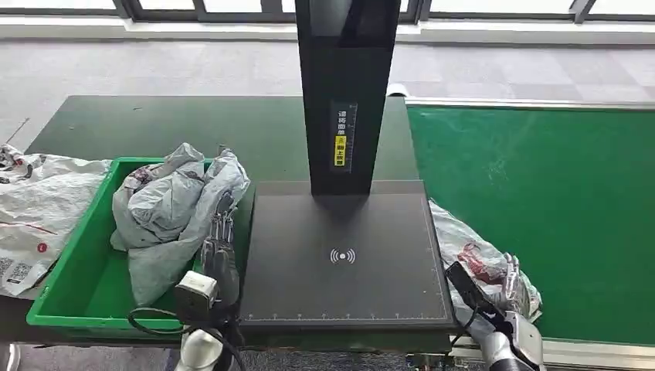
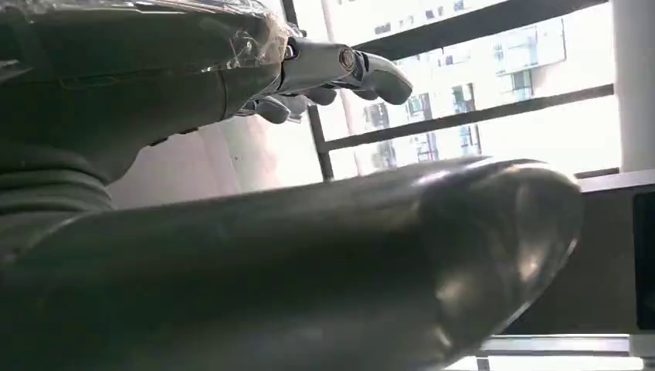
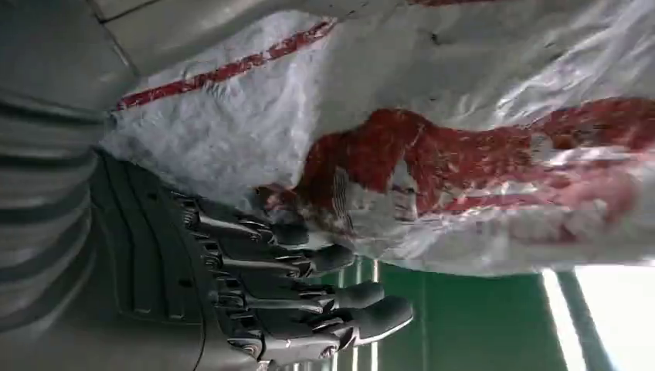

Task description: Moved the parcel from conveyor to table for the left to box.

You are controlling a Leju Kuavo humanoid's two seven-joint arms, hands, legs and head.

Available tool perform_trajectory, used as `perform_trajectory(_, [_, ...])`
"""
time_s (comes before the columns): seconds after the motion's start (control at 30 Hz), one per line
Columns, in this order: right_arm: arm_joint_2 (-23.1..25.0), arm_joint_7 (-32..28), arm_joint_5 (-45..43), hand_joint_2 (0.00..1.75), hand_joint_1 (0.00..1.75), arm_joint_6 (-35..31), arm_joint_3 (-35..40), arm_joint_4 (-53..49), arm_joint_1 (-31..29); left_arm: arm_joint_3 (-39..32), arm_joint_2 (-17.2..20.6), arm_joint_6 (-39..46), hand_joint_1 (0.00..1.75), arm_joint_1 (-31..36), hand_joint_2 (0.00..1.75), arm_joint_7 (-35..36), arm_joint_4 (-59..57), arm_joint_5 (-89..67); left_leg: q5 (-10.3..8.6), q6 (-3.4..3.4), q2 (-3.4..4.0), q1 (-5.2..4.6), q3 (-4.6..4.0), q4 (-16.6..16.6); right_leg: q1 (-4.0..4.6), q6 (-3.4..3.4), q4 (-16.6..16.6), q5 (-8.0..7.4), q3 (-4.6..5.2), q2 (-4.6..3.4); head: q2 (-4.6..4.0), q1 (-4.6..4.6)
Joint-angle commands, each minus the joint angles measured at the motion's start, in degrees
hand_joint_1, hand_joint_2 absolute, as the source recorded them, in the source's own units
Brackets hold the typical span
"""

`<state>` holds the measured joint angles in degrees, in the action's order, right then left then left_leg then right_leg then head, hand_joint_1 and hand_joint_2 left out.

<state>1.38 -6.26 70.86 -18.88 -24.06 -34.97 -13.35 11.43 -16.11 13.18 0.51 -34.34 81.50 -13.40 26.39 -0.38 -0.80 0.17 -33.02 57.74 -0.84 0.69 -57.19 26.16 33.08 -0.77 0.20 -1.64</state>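
A: What is seen from the head view?

B: The right hand (image 1: 506, 297) is seen low on the right, at the near edge of the green conveyor (image 1: 541, 201), with its fingers laid against a white parcel (image 1: 471, 251) marked in red. The parcel lies on the belt, touching the right edge of the dark scanner plate (image 1: 344, 255). Whether it is gripped cannot be told here. The left hand (image 1: 220, 239) is raised beside the plate, fingers extended, just beside a grey bag (image 1: 174, 212) heaped in the green bin (image 1: 77, 270). A black post (image 1: 344, 93) stands at the far end of the plate. More white bags (image 1: 35, 209) lie left of the bin. Open belt is shown beyond the parcel.

A: And the left wrist view?

B: The left hand (image 2: 232, 232) is shown with its thick thumb across the frame and the fingers (image 2: 340, 69) stretched apart; nothing is held. Window bars are seen behind.

A: And the right wrist view?

B: The right hand (image 3: 263, 286) is shown with fingers (image 3: 332, 259) extended, their tips pressed to the crinkled parcel (image 3: 432, 154). No closed grasp is visible, so its hold cannot be told. Green belt (image 3: 463, 325) is seen past the fingertips.
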Motion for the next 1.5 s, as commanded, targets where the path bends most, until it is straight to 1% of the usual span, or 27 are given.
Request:
perform_trajectory(0.03, [-3.17, 5.89, 2.08, 1.75, 0.0, 5.35, 1.93, 1.7, 3.91, 0.52, 0.97, -1.64, 0.0, 2.05, 0.0, 1.26, -4.06, -0.06, -0.01, 0.0, -0.21, 0.02, 0.12, -0.13, 0.03, -0.03, 0.17, 0.06, -0.23, 0.33, 0.0, 0.0])
perform_trajectory(0.07, [-3.4, 6.66, 3.07, 1.75, 0.0, 6.9, 2.42, 0.41, 4.87, 0.18, 0.94, -1.8, 0.0, 2.26, 0.0, 1.51, -3.79, -0.25, -0.01, 0.01, -0.28, 0.02, 0.12, -0.13, 0.04, -0.03, 0.18, 0.08, -0.26, 0.4, 0.0, 0.0])
perform_trajectory(0.13, [-3.48, 6.92, 3.38, 1.75, 0.0, 7.15, 2.52, 0.4, 5.09, 0.09, 1.06, -1.88, 0.0, 2.3, 0.0, 1.58, -3.73, -0.3, 0.0, 0.02, -0.32, 0.01, 0.07, -0.05, 0.03, -0.01, 0.11, 0.09, -0.2, 0.38, 0.0, 0.0])
perform_trajectory(0.2, [-3.3, 7.18, 4.51, 1.75, 0.0, 9.5, 3.09, 1.46, 5.53, -0.01, 1.31, -2.23, 0.0, 2.18, 0.0, 1.72, -3.86, -0.43, -0.03, 0.03, -0.44, 0.03, 0.09, -0.1, 0.05, 0.02, 0.2, 0.1, -0.3, 0.57, 0.0, 0.0])
perform_trajectory(0.27, [-2.83, 6.94, 4.93, 1.75, 0.0, 10.01, 3.3, 2.11, 6.11, 0.05, 1.56, -2.52, 0.0, 2.04, 0.0, 1.62, -4.22, -0.44, -0.03, 0.06, -0.5, 0.05, 0.16, -0.14, 0.07, 0.03, 0.31, 0.09, -0.4, 0.66, 0.0, 0.0])
perform_trajectory(0.3, [-2.83, 6.94, 4.93, 1.75, 1.75, 10.01, 3.3, 2.11, 6.11, 0.05, 1.56, -2.52, 0.0, 2.04, 0.0, 1.62, -4.22, -0.44, -0.01, 0.06, -0.55, 0.04, 0.18, -0.11, 0.05, 0.08, 0.27, 0.15, -0.41, 0.67, 0.0, 0.0])
perform_trajectory(0.4, [-2.04, 7.17, 5.86, 1.75, 1.75, 8.65, 3.75, 0.86, 6.92, 0.14, 1.49, -2.73, 0.0, 2.07, 0.0, 1.51, -4.24, -0.52, 0.03, 0.07, -0.49, 0.07, 0.31, -0.08, 0.08, 0.1, 0.34, 0.15, -0.55, 0.6, 0.0, 0.0])
perform_trajectory(0.53, [-1.42, 7.22, 6.27, 1.75, 1.75, 8.89, 3.46, -1.09, 7.2, 0.04, 1.44, -2.72, 0.0, 1.89, 0.0, 1.51, -3.66, -0.57, 0.04, 0.13, -0.49, 0.05, 0.42, -0.09, 0.06, 0.1, 0.37, 0.15, -0.68, 0.62, 0.0, 0.0])
perform_trajectory(0.67, [0.19, 6.73, 6.5, 1.75, 1.75, 9.31, 2.9, -5.5, 8.51, -0.04, 1.5, -2.88, 0.0, 1.33, 0.0, 1.53, -2.9, -0.73, 0.05, 0.11, -0.43, 0.07, 0.43, -0.13, 0.09, 0.07, 0.42, 0.14, -0.69, 0.58, 0.0, 0.0])
perform_trajectory(0.87, [0.63, 6.21, 6.68, 1.75, 1.75, 9.4, 3.01, -7.46, 9.42, -0.11, 1.4, -2.88, 0.0, 1.3, 0.0, 1.52, -3.0, -0.76, 0.08, 0.1, -0.35, 0.06, 0.47, -0.14, 0.09, 0.05, 0.4, 0.15, -0.77, 0.5, 0.0, 0.0])
perform_trajectory(0.93, [1.31, 5.16, 6.13, 1.75, 1.75, 7.87, 2.53, -10.77, 9.82, -0.39, 1.33, -2.82, 0.0, 1.05, 0.0, 1.52, -2.47, -0.83, 0.07, 0.1, -0.38, 0.08, 0.46, -0.15, 0.11, 0.05, 0.41, 0.14, -0.77, 0.54, 0.0, 0.0])
perform_trajectory(0.97, [1.92, 3.87, 5.4, 1.75, 1.75, 5.41, 2.25, -12.61, 9.61, -0.59, 1.29, -2.74, 0.0, 0.67, 0.0, 1.52, -2.08, -0.88, 0.1, 0.11, -0.35, 0.07, 0.44, -0.06, 0.09, 0.08, 0.32, 0.16, -0.72, 0.46, 0.0, 0.0])
perform_trajectory(1.0, [2.58, 3.32, 4.88, 1.75, 1.75, 4.48, 2.02, -15.82, 10.04, -0.8, 1.17, -2.6, 0.0, 0.2, 0.0, 1.55, -1.41, -1.07, 0.09, 0.1, -0.24, 0.07, 0.42, -0.09, 0.09, 0.06, 0.33, 0.13, -0.66, 0.39, 0.0, 0.0])
perform_trajectory(1.03, [3.09, 3.19, 4.43, 1.75, 1.75, 4.1, 1.96, -18.2, 10.19, -0.95, 1.12, -2.53, 0.0, -0.19, 0.0, 1.56, -0.95, -1.24, 0.09, 0.1, -0.25, 0.08, 0.4, -0.1, 0.1, 0.06, 0.35, 0.13, -0.66, 0.4, 0.0, 0.0])
perform_trajectory(1.1, [3.19, 3.57, 4.35, 1.75, 1.75, 4.89, 2.0, -19.01, 10.01, -0.94, 1.1, -2.53, 0.0, -0.33, 0.0, 1.56, -0.75, -1.31, 0.12, 0.12, -0.21, 0.04, 0.35, -0.03, 0.05, 0.08, 0.24, 0.15, -0.59, 0.33, 0.0, 0.0])
perform_trajectory(1.13, [3.6, 3.12, 3.79, 1.75, 1.75, 4.21, 1.91, -20.56, 10.4, -1.05, 1.03, -2.47, 0.0, -0.44, 0.0, 1.56, -0.6, -1.34, 0.12, 0.1, -0.1, 0.04, 0.34, -0.06, 0.06, 0.06, 0.25, 0.13, -0.56, 0.24, 0.0, 0.0])
perform_trajectory(1.17, [4.65, 0.23, 1.35, 1.75, 1.75, -0.27, 1.65, -24.17, 11.07, -1.21, 0.85, -2.21, 0.0, -0.77, 0.0, 1.55, -0.2, -1.64, 0.12, 0.11, -0.04, 0.02, 0.27, -0.06, 0.03, 0.07, 0.23, 0.11, -0.48, 0.2, 0.0, 0.0])
perform_trajectory(1.2, [4.97, 0.68, 1.35, 1.75, 1.75, 0.38, 2.02, -26.48, 11.62, -1.27, 0.77, -2.11, 0.0, -1.08, 0.0, 1.57, 0.22, -1.72, 0.12, 0.11, -0.14, 0.01, 0.22, -0.03, 0.02, 0.08, 0.19, 0.13, -0.41, 0.24, 0.0, 0.0])
perform_trajectory(1.23, [6.1, -1.91, -0.93, 1.75, 1.75, -2.81, 2.52, -31.52, 12.65, -1.42, 0.65, -1.79, 0.0, -1.49, 0.0, 1.52, 0.68, -2.03, 0.14, 0.09, -0.03, 0.04, 0.21, -0.05, 0.05, 0.04, 0.21, 0.11, -0.36, 0.15, 0.0, 0.0])
perform_trajectory(1.27, [6.51, -1.11, -1.15, 1.75, 1.75, -1.28, 3.08, -34.54, 13.49, -1.46, 0.57, -1.68, 0.0, -1.69, 0.0, 1.51, 1.02, -2.1, 0.14, 0.08, -0.04, 0.01, 0.18, -0.04, 0.03, 0.03, 0.16, 0.14, -0.32, 0.16, 0.0, 0.0])
perform_trajectory(1.3, [7.29, -3.46, -2.88, 1.75, 1.75, -3.66, 4.17, -38.57, 14.49, -1.44, 0.61, -1.49, 0.0, -1.74, 0.0, 1.45, 1.07, -2.29, 0.15, 0.07, 0.03, -0.02, 0.15, -0.04, 0.0, 0.01, 0.13, 0.14, -0.24, 0.11, 0.0, 0.0])
perform_trajectory(1.33, [7.8, -3.98, -3.53, 1.75, 1.75, -4.18, 5.27, -43.06, 15.98, -1.33, 0.75, -1.19, 0.0, -1.83, 0.0, 1.47, 1.08, -2.38, 0.15, 0.08, -0.02, 0.0, 0.07, 0.0, 0.01, 0.04, 0.1, 0.14, -0.2, 0.12, 0.0, 0.0])
perform_trajectory(1.37, [7.96, -3.85, -3.47, 1.75, 1.75, -4.2, 5.62, -44.2, 16.38, -1.32, 0.8, -1.11, 0.0, -1.89, 0.0, 1.52, 1.05, -2.39, 0.13, 0.09, -0.14, 0.0, 0.04, -0.01, 0.01, 0.06, 0.09, 0.15, -0.19, 0.22, 0.0, 0.0])
perform_trajectory(1.4, [8.37, -6.31, -5.82, 1.75, 1.75, -7.11, 6.92, -47.4, 17.59, -1.44, 0.7, -0.75, 0.0, -2.09, 0.0, 1.29, 1.08, -2.47, 0.16, 0.06, -0.02, 0.01, 0.1, -0.04, 0.02, 0.01, 0.09, 0.16, -0.17, 0.15, 0.0, 0.0])
perform_trajectory(1.43, [8.64, -6.11, -5.65, 1.75, 1.75, -7.09, 7.45, -48.93, 18.22, -1.39, 0.74, -0.62, 0.0, -2.19, 0.0, 1.31, 1.13, -2.51, 0.12, 0.09, -0.15, -0.02, 0.03, -0.01, 0.0, 0.06, 0.06, 0.16, -0.14, 0.26, 0.0, 0.0])
perform_trajectory(1.47, [8.88, -7.84, -7.49, 1.75, 1.75, -9.27, 8.48, -51.57, 19.45, -1.5, 0.59, -0.4, 0.0, -2.42, 0.0, 1.11, 1.22, -2.52, 0.13, 0.07, -0.13, -0.01, 0.04, -0.02, 0.01, 0.03, 0.05, 0.18, -0.16, 0.27, 0.0, 0.0])
perform_trajectory(1.5, [8.91, -7.72, -7.4, 1.75, 1.75, -9.37, 8.81, -52.47, 19.76, -1.52, 0.57, -0.34, 0.0, -2.45, 0.0, 1.09, 1.26, -2.53, 0.12, 0.09, -0.3, -0.01, -0.05, -0.01, 0.0, 0.01, 0.03, 0.22, -0.14, 0.4, 0.0, 0.0])
